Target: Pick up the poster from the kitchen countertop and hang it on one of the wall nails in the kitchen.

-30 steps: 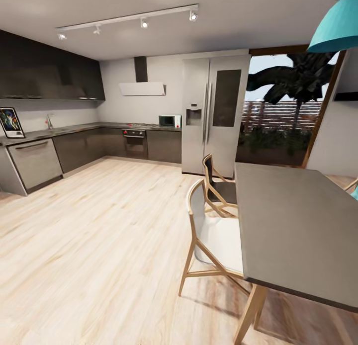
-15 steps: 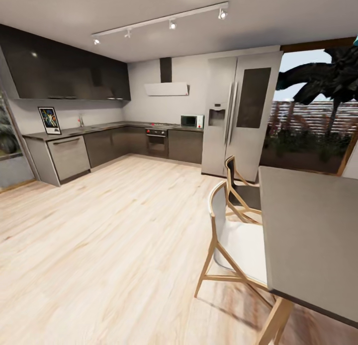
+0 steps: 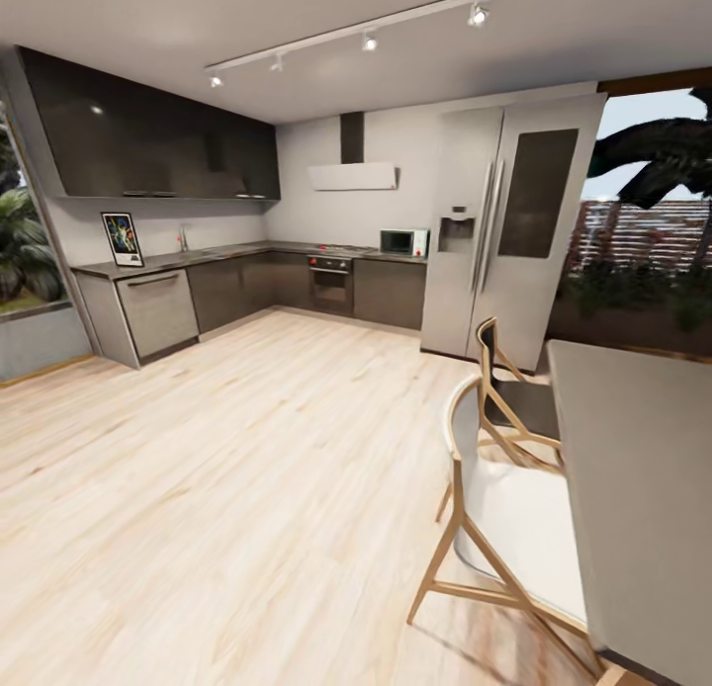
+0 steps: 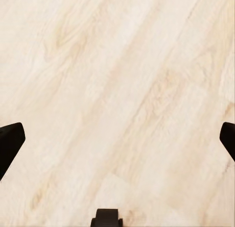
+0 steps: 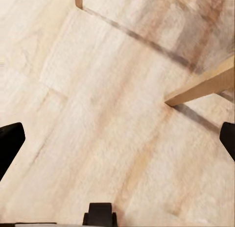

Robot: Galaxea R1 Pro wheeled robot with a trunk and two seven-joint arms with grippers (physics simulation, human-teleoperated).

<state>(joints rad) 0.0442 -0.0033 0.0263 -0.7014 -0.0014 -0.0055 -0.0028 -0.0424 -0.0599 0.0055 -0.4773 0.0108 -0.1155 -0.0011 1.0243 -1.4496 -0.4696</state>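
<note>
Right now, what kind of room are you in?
An open-plan home kitchen with a dining area: an L-shaped kitchen countertop with built-in oven, a tall steel fridge, and a dining table with chairs.

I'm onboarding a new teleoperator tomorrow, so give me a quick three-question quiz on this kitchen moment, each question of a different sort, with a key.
1. True or false: the poster stands upright on the kitchen countertop, leaning against the wall.
2. Multiple choice: what lies directly under the left gripper in its wrist view? A) the countertop B) pale wood floor C) the dining table
3. Fill in: the microwave sits on the counter right beside the tall ____.

Key
1. True.
2. B. The jaws are spread wide with nothing between them.
3. Fridge. The oven is further along, on the microwave's other side.
</note>
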